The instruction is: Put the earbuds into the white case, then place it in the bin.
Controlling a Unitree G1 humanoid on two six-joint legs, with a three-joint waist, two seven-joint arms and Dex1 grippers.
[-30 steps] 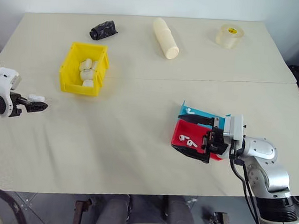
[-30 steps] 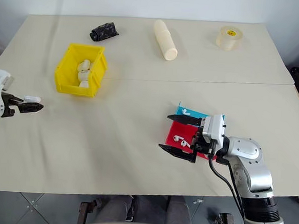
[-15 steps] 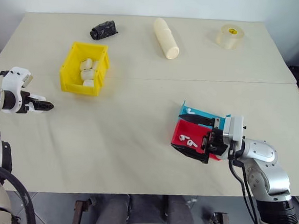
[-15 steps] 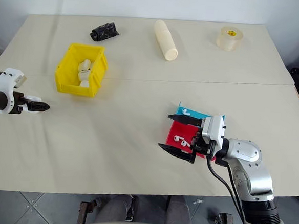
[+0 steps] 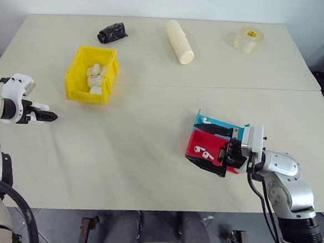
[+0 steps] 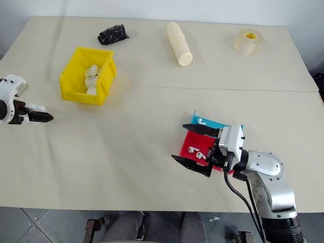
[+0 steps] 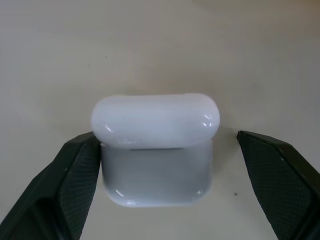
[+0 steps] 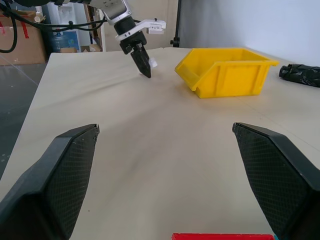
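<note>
White case (image 7: 156,150) glossy smooth plastic; bin (image 5: 76,74) shiny yellow plastic; table (image 5: 148,154) matt.

Bin (image 5: 91,75) at table (image 5: 148,154) left, case (image 7: 156,149) before it; earbuds (image 5: 204,153) in tray (image 5: 202,146) at right; cylinder (image 5: 180,41), tape (image 5: 249,38) behind.

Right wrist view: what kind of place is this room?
Probably a lab or workshop. A plain cream table holds a yellow bin; behind it stand cardboard boxes and loose cables.

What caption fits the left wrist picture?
White case sitting lid-shut on the table between the left gripper's open black fingers.
</note>
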